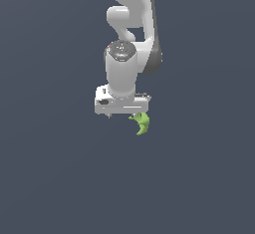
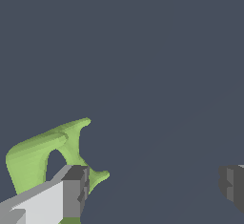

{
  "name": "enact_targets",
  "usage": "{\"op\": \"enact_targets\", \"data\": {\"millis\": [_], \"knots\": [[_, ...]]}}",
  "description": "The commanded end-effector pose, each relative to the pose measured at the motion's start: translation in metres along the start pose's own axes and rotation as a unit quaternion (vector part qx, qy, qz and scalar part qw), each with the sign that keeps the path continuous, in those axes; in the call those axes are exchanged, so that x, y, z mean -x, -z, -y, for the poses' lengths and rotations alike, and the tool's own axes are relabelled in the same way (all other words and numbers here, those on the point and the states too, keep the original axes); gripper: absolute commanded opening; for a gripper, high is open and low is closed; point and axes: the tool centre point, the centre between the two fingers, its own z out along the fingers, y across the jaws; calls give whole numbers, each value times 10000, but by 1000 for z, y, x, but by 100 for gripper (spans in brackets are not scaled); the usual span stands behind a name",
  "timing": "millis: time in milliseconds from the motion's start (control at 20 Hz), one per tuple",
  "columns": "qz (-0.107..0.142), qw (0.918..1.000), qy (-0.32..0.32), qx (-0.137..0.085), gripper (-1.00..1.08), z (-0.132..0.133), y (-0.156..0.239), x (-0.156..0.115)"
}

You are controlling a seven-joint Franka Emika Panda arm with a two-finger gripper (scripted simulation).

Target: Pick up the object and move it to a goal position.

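Observation:
The object (image 1: 142, 123) is a small lime-green curved piece with pointed prongs. In the exterior view it lies on the dark floor, peeking out from under the white gripper (image 1: 123, 112) toward that view's right. In the wrist view the object (image 2: 38, 156) sits beside one grey fingertip (image 2: 76, 189), which covers part of it. One prong reaches a little into the gap. The gripper (image 2: 155, 189) is open, its jaws stand wide apart, and nothing is held between them. The other fingertip (image 2: 233, 187) is far from the object.
The white arm (image 1: 130, 29) rises above the gripper in the exterior view. The flat dark grey floor (image 1: 50, 178) spreads all around, and no other objects or goal marker show.

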Motion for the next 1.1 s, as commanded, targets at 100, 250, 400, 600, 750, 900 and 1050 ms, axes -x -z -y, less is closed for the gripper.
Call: {"op": "enact_targets", "data": {"millis": [100,250,400,600,750,900,1050], "knots": [[-11,9995,304,-39,100,16,-3,7],[-23,9980,628,-77,100,33,-5,15],[-38,9948,1011,-118,100,52,-8,25],[-54,9901,1393,-155,100,70,-12,36],[-61,9875,1567,-170,100,79,-13,42],[-64,9862,1647,-177,100,82,-14,44],[-62,9866,1623,-175,100,82,-14,43]]}}
